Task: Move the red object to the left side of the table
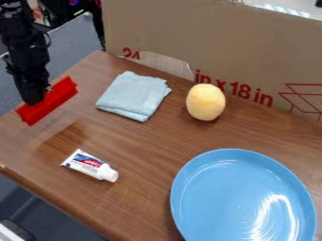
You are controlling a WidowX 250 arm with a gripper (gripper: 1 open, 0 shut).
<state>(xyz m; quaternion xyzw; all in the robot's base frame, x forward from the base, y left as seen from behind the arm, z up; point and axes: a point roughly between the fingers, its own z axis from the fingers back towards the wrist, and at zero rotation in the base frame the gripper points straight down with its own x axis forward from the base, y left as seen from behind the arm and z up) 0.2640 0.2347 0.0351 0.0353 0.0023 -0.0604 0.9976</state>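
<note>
The red object (48, 103) is a bright red oblong block at the left edge of the brown wood-grain table (151, 141), tilted, with its near end low over the wood. My black gripper (30, 93) comes down from above at the far left and is shut on the block's upper left side. Whether the block rests on the table or hangs just above it I cannot tell.
A folded light-blue cloth (134, 95) lies right of the block. A yellow round fruit (206, 102) sits in front of the cardboard box (214, 42). A white toothpaste tube (90, 167) lies near the front edge. A blue plate (242, 200) fills the front right.
</note>
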